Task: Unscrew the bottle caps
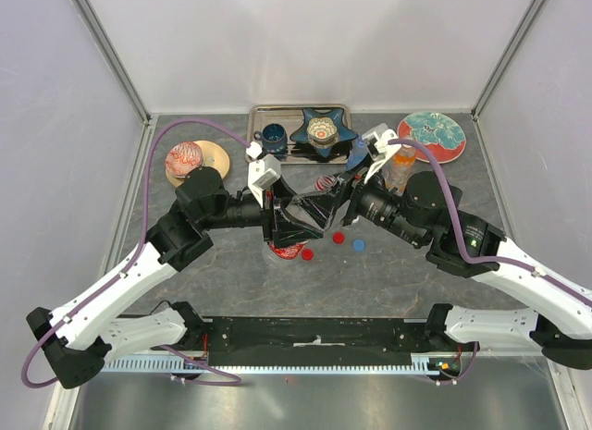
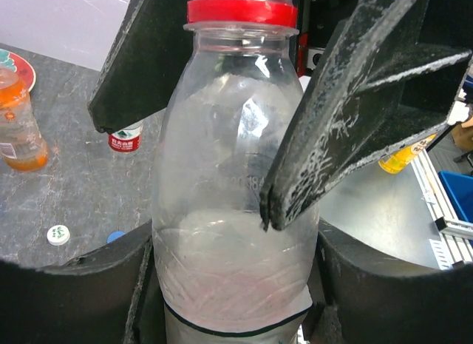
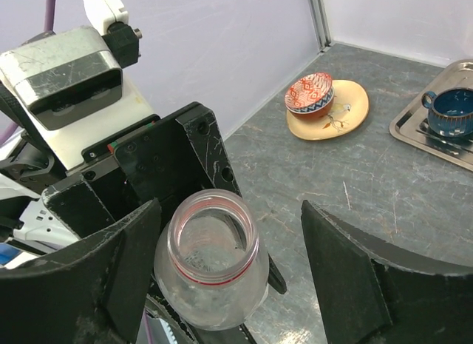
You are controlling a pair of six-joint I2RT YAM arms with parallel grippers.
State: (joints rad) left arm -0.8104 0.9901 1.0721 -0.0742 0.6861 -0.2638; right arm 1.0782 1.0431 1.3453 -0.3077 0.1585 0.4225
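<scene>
Clear bottle (image 3: 213, 262) clamped in left gripper (image 2: 235, 285); uncapped | right gripper (image 3: 225, 211) spread, empty | loose caps (image 1: 339, 237) on table (image 1: 231, 282); likely done

The grey table (image 1: 231, 287) bears a metal tray (image 1: 264, 109), yellow plate (image 1: 218, 158), teal plate (image 1: 432, 134), orange bottle (image 1: 400, 170) and loose caps (image 1: 339, 237).

Faint embossed digits, seemingly "184", mark the clear bottle (image 2: 222, 233).
</scene>
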